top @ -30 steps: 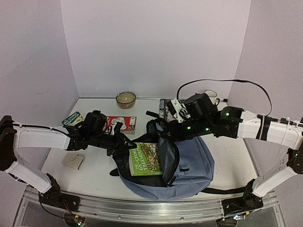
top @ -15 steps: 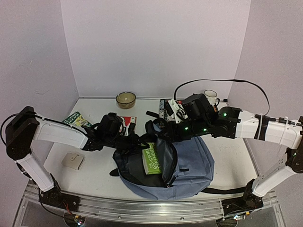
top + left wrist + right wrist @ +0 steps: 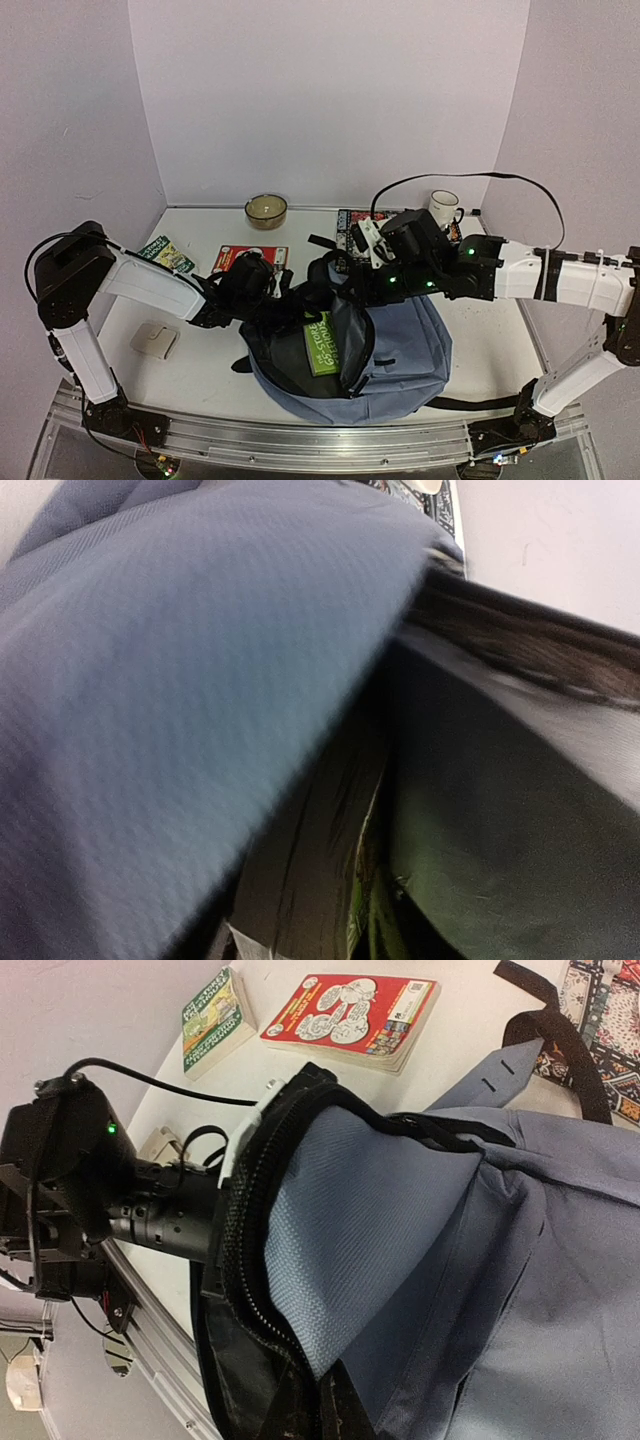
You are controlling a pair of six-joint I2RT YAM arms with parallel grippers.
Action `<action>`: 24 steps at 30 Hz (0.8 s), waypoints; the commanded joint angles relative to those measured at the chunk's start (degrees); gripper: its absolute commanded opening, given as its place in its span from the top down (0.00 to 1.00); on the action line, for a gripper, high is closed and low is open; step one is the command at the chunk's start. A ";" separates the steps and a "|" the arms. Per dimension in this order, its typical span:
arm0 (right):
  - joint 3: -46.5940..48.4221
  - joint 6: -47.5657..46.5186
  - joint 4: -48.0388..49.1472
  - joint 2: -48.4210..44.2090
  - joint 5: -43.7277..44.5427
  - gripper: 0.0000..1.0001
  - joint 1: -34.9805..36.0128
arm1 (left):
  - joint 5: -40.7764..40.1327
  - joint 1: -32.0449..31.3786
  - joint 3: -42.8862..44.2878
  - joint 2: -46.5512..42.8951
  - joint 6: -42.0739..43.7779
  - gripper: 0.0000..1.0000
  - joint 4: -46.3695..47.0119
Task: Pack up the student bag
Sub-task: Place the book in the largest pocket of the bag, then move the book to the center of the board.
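The blue-grey student bag (image 3: 400, 350) lies at the table's middle with its mouth held open. My right gripper (image 3: 335, 272) is shut on the bag's upper flap beside the zipper, and in the right wrist view its fingertips (image 3: 335, 1405) pinch the fabric. My left gripper (image 3: 290, 303) reaches into the mouth from the left. A green book (image 3: 322, 343) stands inside against the dark lining. In the blurred left wrist view the book's edge (image 3: 375, 905) lies between my parted dark fingers (image 3: 290, 880), with a gap beside it.
Behind the bag lie a red book (image 3: 255, 260), a small green book (image 3: 165, 252) and a patterned mat (image 3: 352, 222). A bowl (image 3: 266, 210) and a mug (image 3: 445, 208) stand at the back. A beige pouch (image 3: 154, 341) lies front left. A black strap (image 3: 470, 404) trails right.
My left arm has pushed rightward into the bag's mouth, and the green book has slid deeper, now mostly covered by the flap. The left jaws have widened. The right arm holds still.
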 commanded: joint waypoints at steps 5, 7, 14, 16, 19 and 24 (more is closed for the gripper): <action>-3.55 2.49 1.51 1.06 4.15 1.00 0.03 | -4.44 -0.06 1.28 -3.72 3.87 0.38 1.06; -4.01 2.88 1.54 1.41 4.86 1.00 0.06 | -5.48 -0.04 1.22 -4.25 4.40 0.38 0.02; -4.82 3.40 1.51 0.99 6.97 1.00 0.06 | -5.42 -0.13 3.26 -2.22 5.23 0.48 -1.21; -5.23 3.76 1.47 0.62 8.12 1.00 0.07 | -5.52 -0.08 3.55 -2.65 5.92 0.46 -1.89; -6.35 4.22 1.43 0.49 9.33 1.00 0.08 | -7.95 -0.13 3.43 -6.59 7.72 0.40 -4.91; -7.97 5.09 1.37 2.52 10.12 0.99 0.02 | -16.57 0.08 6.13 -14.22 12.73 0.30 -17.16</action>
